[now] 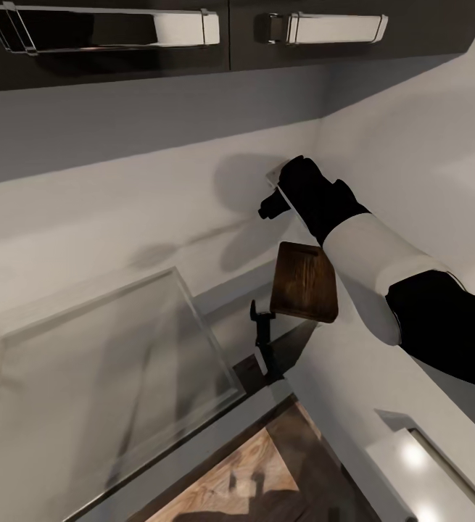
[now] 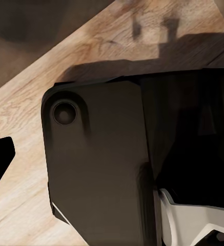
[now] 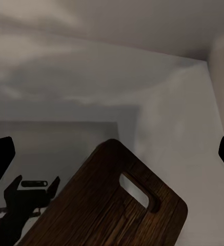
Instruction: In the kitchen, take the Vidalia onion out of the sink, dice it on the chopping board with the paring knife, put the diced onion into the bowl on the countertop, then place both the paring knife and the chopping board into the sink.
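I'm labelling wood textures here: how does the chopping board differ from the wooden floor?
The chopping board is dark brown; the floor is paler, honey-toned wood. The chopping board is a small rounded rectangle with a slot hole; the floor is a broad planked surface. Both show clear wood grain.

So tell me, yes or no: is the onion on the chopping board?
No, the chopping board has a bare wooden face in the right wrist view.

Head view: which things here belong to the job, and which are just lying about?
Job:
- board, near the right gripper, whose fingers are spread

Not the job:
- cabinet handles
- wood floor
- clear panel
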